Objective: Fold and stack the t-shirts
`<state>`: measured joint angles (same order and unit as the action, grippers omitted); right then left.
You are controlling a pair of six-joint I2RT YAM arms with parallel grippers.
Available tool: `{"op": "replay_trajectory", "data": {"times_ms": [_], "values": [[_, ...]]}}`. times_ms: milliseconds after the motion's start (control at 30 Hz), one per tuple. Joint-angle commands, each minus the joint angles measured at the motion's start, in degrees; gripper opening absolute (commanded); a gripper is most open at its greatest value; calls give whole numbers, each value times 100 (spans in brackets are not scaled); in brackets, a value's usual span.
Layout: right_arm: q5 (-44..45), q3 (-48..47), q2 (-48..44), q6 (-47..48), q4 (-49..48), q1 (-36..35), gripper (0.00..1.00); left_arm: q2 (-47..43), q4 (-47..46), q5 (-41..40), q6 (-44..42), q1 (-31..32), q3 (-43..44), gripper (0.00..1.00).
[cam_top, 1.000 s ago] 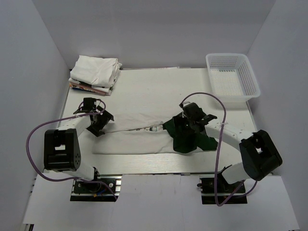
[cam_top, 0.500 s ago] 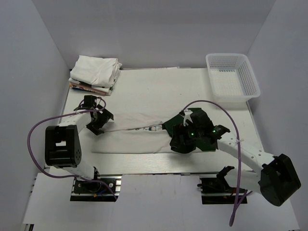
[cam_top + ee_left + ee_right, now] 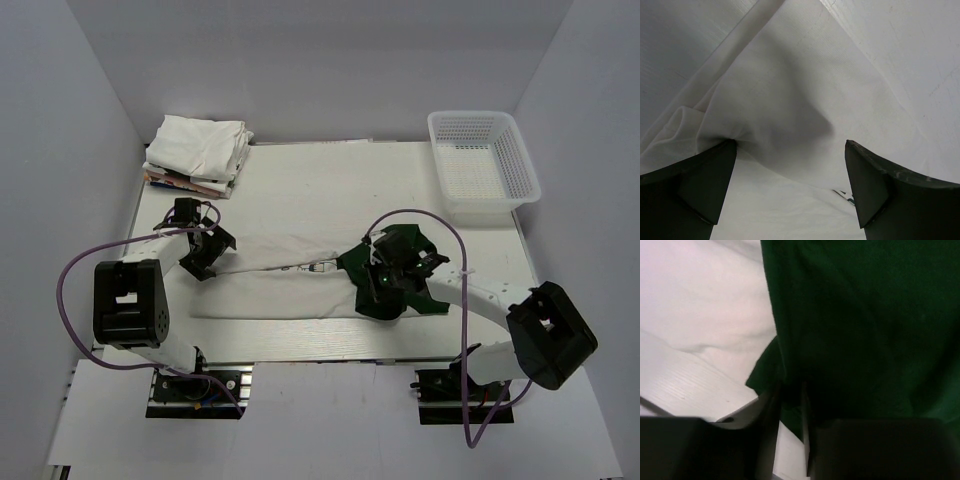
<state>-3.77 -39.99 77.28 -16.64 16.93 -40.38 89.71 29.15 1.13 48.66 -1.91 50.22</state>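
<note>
A white t-shirt (image 3: 270, 290) with dark green sleeves (image 3: 405, 245) lies folded into a long strip across the middle of the table. My right gripper (image 3: 384, 283) is shut on an edge of the green sleeve (image 3: 865, 315); in the right wrist view the gripper (image 3: 790, 392) pinches dark cloth just above the table. My left gripper (image 3: 200, 256) stands open at the strip's left end. In the left wrist view its jaws (image 3: 790, 150) are wide apart over a ridge of white cloth (image 3: 790, 90), gripping nothing. A stack of folded whitish t-shirts (image 3: 200, 148) sits at the back left.
A white plastic mesh basket (image 3: 485, 160) stands at the back right corner. Purple cables loop off both arms. White walls close in the table on three sides. Bare tabletop (image 3: 330, 190) lies behind the shirt.
My right gripper has come down toward the near side onto the green sleeve and shut on it; the right arm's base link has swung. The left gripper has stayed open in place.
</note>
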Motion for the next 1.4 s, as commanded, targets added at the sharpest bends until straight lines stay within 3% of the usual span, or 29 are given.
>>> {"op": "replay_trajectory", "data": {"times_ms": [0, 33, 233, 400, 500, 600, 700, 800, 833, 867, 933, 1200, 1367], "values": [[342, -264, 16, -84, -207, -84, 6, 143, -67, -69, -120, -37, -65, 100], [351, -299, -2, -119, -190, -110, 0, 143, -67, -69, -120, -37, -65, 100], [447, -378, -151, -225, -93, -242, 0, 143, -128, -16, -120, -37, -117, 100], [-597, -501, -37, -444, -383, -435, 0, 143, -181, -16, -173, -37, -170, 100], [-651, -641, 173, -638, -480, -541, 0, 143, -181, -16, -173, -37, -170, 100], [-704, -712, 297, -735, -489, -602, 19, 143, -128, -16, -173, -37, -170, 100], [-1036, -677, 262, -840, -751, -646, 20, 143, -128, -16, -173, -37, -170, 100], [-1633, -440, 157, -981, -1507, -620, 32, 143, -128, -16, -173, -37, -170, 100], [-1670, -448, 139, -990, -1604, -603, 41, 143, -128, -16, -173, -37, -170, 100], [-1636, -475, 121, -981, -1614, -611, 64, 143, -68, -16, -173, -37, -170, 100], [-1261, -519, 77, -946, -1404, -576, 90, 82, -14, -182, -173, -37, -170, 100], [612, -27, -713, -1789, -577, -14, 90, -129, 240, -446, 2, -90, -398, 100], [921, 202, -837, -1632, -506, 494, 90, -471, 329, -649, 125, -20, -565, 100]]}}
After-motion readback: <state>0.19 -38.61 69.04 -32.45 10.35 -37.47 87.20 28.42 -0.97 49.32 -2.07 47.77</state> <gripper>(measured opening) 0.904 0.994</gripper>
